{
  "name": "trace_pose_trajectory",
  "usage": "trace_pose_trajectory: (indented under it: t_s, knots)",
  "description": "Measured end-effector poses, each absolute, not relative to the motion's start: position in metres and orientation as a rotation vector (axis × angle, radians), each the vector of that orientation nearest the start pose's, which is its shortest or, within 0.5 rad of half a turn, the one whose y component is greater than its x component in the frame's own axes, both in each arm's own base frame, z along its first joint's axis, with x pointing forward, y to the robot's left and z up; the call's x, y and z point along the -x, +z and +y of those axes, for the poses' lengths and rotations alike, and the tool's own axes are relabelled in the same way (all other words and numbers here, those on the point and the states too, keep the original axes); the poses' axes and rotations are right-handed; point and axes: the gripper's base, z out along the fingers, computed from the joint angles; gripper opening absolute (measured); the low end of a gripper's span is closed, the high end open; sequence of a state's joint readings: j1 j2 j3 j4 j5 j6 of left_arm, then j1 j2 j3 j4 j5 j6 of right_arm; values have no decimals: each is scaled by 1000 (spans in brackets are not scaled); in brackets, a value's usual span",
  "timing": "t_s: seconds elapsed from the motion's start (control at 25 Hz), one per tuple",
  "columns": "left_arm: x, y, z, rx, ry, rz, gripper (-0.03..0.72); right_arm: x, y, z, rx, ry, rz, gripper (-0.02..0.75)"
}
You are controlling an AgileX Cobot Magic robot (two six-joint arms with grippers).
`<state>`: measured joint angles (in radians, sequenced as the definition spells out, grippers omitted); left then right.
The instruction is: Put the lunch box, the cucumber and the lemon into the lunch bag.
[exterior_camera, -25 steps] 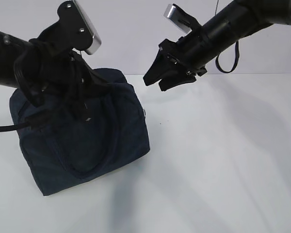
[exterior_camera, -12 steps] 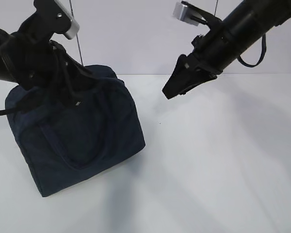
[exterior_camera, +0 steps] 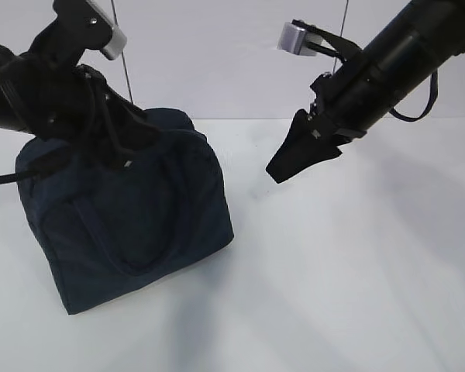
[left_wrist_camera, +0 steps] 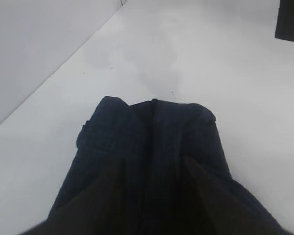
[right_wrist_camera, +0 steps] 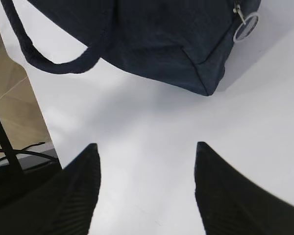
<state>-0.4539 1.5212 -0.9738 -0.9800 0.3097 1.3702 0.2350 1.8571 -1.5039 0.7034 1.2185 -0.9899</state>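
The dark navy lunch bag stands on the white table, its top closed and one strap handle hanging down its side. Its metal ring pull hangs at one end. My left gripper sits on the bag's top. In the left wrist view its two dark fingers straddle the top ridge of the bag, and I cannot tell whether they clamp it. My right gripper hangs open and empty in the air to the right of the bag. The lunch box, the cucumber and the lemon are out of view.
White table stretches to the right and front of the bag, with a pale wall behind. The right wrist view shows the table's edge, brown floor and black cables beyond it.
My right gripper has drawn back to the right, away from the bag. The left arm moved left; the bag shifted left with it, then settled slightly back.
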Motion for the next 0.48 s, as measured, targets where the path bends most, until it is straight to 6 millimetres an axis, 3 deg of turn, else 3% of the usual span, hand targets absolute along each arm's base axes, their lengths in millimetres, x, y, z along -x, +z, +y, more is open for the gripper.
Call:
trace_pose_trajectory:
  t_s: [0.2,0.48]
  knots:
    - [-282,274,-165,-970,-364,1932,321,-348,283,140,1264,815,2353,464]
    - [-264,318,-153,-788,-519,1917,368,-327,309,135,1213,800,2332,465]
